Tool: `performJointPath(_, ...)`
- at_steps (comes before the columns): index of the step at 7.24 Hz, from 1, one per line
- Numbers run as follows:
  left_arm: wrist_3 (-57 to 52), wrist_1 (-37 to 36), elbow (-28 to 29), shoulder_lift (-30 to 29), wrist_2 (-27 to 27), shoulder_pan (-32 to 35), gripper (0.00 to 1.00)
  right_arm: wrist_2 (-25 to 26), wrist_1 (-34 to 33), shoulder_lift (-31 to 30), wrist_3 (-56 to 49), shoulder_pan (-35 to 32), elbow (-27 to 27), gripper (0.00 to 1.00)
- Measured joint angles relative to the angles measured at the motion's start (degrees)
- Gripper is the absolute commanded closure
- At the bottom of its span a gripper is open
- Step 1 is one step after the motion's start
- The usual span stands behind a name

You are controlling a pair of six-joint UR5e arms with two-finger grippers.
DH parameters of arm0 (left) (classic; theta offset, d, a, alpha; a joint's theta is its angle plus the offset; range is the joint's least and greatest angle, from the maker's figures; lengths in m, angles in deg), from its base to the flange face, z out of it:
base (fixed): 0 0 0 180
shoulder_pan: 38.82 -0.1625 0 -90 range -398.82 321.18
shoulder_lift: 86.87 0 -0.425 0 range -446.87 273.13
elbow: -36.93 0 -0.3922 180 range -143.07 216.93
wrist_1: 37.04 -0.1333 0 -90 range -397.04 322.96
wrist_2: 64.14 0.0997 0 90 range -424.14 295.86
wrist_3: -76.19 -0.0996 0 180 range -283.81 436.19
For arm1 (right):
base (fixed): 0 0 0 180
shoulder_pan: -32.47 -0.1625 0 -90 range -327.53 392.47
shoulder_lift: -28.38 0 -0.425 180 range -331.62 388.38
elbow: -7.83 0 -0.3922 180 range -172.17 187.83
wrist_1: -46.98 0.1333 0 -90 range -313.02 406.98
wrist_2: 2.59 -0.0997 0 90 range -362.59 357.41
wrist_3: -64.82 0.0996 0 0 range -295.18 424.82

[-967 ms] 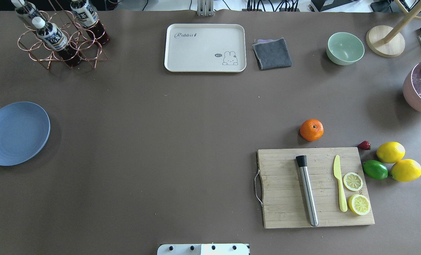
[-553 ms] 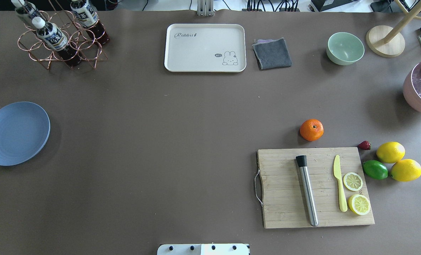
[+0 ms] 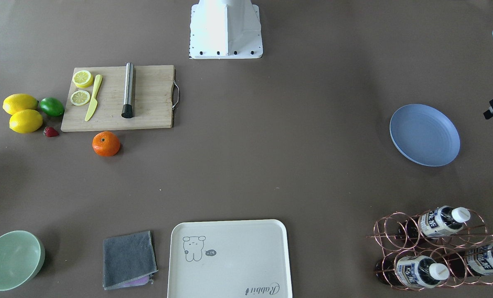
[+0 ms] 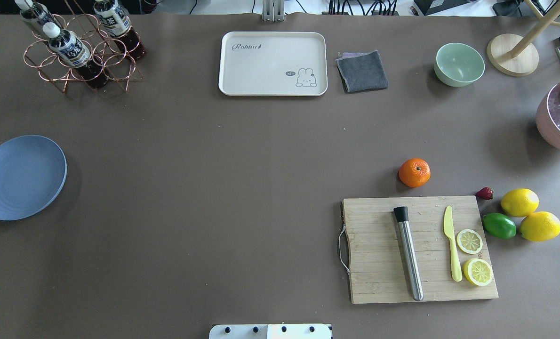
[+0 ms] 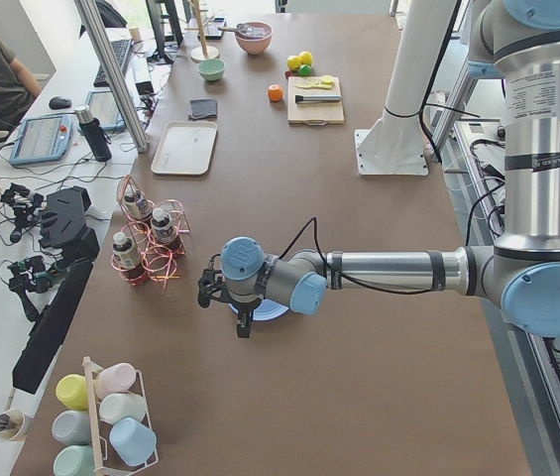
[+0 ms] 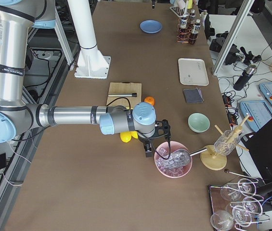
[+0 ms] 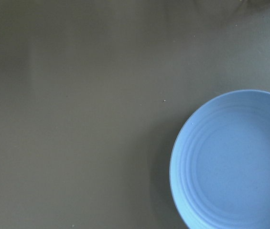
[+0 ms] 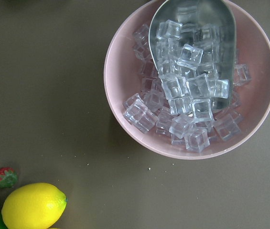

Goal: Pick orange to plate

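The orange (image 4: pixel 414 173) rests on the brown table just beyond the cutting board, on my right side; it also shows as the orange (image 3: pixel 106 143). The periwinkle plate (image 4: pixel 21 177) lies bare at the far left edge, and the left wrist view looks down on the plate (image 7: pixel 235 162). My left gripper (image 5: pixel 243 325) hangs above the plate's left edge. My right gripper (image 6: pixel 148 150) hovers beside the pink ice bowl, well right of the orange. Neither wrist view shows fingers, but both grippers are open.
A wooden cutting board (image 4: pixel 421 249) carries a metal muddler, a yellow knife and two lemon slices. Two lemons (image 4: pixel 520 202), a lime and a strawberry lie to its right. The pink ice bowl (image 8: pixel 125 52), green bowl (image 4: pixel 459 64), grey cloth, cream tray (image 4: pixel 273 63) and bottle rack (image 4: pixel 80 49) line the far side.
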Motion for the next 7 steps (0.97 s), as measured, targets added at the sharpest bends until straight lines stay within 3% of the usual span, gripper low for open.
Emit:
performJointPath(2, 6.40, 7.02, 3.17, -0.60, 0.08, -3.20, 0.03, -1.00, 0.10, -0.04, 0.01, 0.03, 0.13, 0.00)
performJointPath(7, 10.05, 14.15, 11.76, -4.11, 0.47, -8.88, 0.04, -1.66, 0.14, -0.30, -0.14, 0.51, 0.14, 0.00)
